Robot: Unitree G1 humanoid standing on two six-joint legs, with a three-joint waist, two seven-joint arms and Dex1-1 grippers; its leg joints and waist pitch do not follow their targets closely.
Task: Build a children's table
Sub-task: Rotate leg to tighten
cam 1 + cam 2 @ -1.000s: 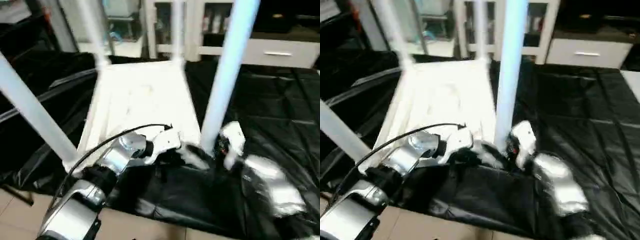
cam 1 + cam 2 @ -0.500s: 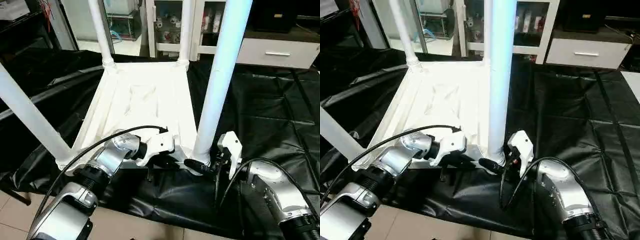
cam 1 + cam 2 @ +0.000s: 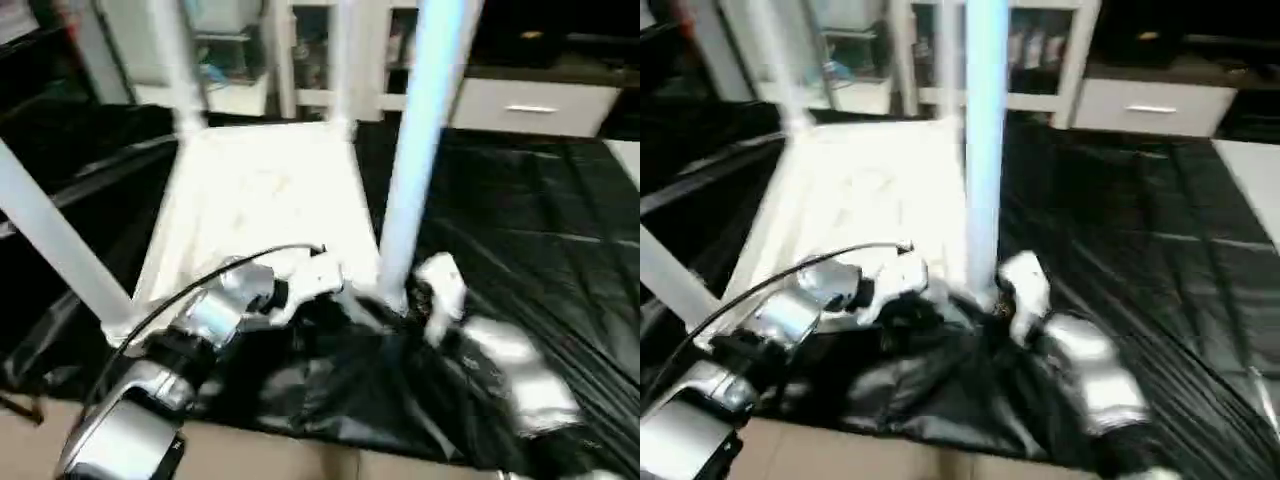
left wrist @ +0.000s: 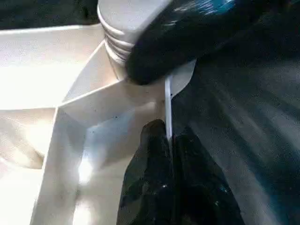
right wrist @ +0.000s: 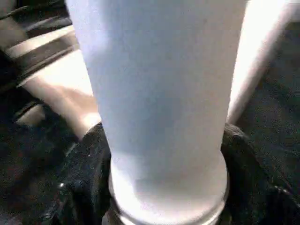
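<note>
Black sheeting covers the work surface [image 3: 520, 230]; centre frame, the upturned tabletop [image 3: 260, 205] lies, legs up. Left gripper [image 4: 168, 140] pinches its near rim closed; right gripper [image 5: 164, 206] straddles the near-right leg [image 3: 420, 150], upright, at its base.

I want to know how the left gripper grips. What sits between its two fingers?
In the left wrist view, the left gripper has its fingers pinched on the thin white edge wall of the tabletop, near the corner leg.
</note>
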